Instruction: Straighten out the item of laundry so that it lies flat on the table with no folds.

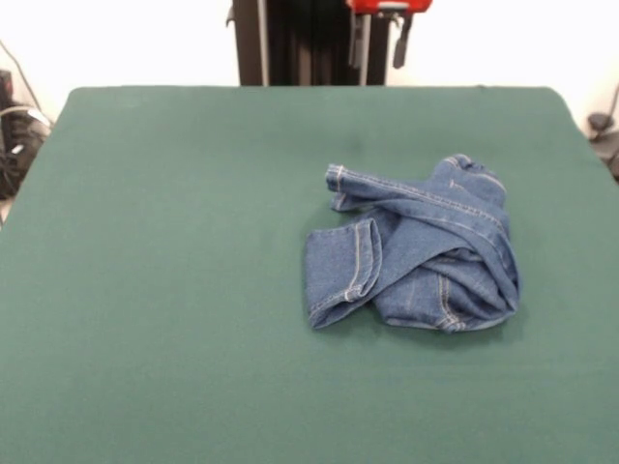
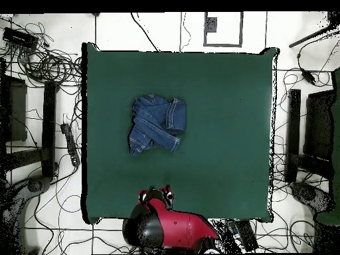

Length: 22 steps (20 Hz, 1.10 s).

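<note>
Still bunched, jeans (image 1: 416,246) with no clear long axis

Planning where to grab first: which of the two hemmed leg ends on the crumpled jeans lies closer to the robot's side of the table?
The hem sticking out at the heap's far edge in the front view. The other hem, on the jeans, curls lower, toward the camera.

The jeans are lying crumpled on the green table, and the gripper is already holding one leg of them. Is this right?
Not quite. The jeans do lie crumpled on the green table, but the gripper holds nothing: the front view shows it drawn back at the table's far edge, well apart from them.
</note>
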Each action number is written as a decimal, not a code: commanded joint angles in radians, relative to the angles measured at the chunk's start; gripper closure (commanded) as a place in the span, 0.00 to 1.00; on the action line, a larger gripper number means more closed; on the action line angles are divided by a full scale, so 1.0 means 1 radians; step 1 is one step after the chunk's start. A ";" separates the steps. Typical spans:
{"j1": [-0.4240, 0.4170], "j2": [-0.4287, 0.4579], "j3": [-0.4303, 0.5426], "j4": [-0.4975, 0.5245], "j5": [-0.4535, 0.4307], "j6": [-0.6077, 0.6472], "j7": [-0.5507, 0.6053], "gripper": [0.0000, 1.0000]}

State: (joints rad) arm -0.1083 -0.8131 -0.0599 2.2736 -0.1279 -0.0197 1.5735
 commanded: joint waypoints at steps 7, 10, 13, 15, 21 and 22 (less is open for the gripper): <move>-0.010 -0.067 0.070 -0.051 -0.023 0.231 0.087 0.00; -0.008 -0.059 0.095 -0.099 -0.010 0.272 0.083 0.00; 0.004 -0.032 0.094 -0.148 -0.004 0.289 0.092 0.00; 0.004 -0.001 0.101 -0.173 -0.010 0.276 0.095 0.00; 0.027 0.081 0.103 -0.275 0.003 0.299 0.109 0.00; 0.022 0.087 0.112 -0.286 0.004 0.305 0.104 0.00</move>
State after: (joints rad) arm -0.1223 -0.8301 -0.0598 2.1394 -0.1587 0.1787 1.5735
